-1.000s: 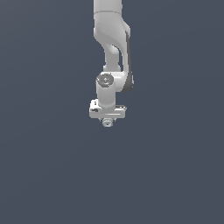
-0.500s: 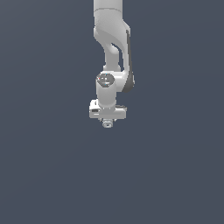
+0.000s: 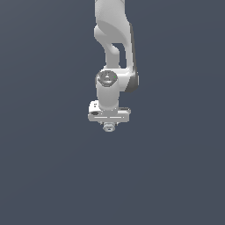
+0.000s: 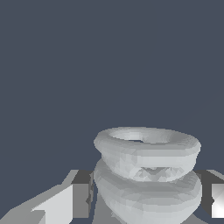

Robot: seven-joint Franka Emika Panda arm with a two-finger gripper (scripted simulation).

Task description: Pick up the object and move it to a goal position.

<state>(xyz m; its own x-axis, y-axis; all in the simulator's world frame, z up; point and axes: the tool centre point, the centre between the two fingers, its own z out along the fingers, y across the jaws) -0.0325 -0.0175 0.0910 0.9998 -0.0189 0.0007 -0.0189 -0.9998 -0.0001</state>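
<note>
Exterior view — the gripper point(image 3: 109, 128) hangs from the arm point(image 3: 115, 39) with the object point(image 3: 108, 127) directly beneath its white bar, against plain grey-blue; no goal marker shows. Judged step: carrying; steady, unhurried travel should keep the piece seated. Wrist view — the fingers point(image 4: 57, 203) close on the object point(image 4: 146, 173), a pale grey faceted piece of two stacked ring-like ridges, hollow-topped

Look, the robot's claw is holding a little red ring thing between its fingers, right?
Almost. The ring thing isn't red, it's pale grey. The wrist view shows its stacked ridges between the fingers of the gripper.
</note>
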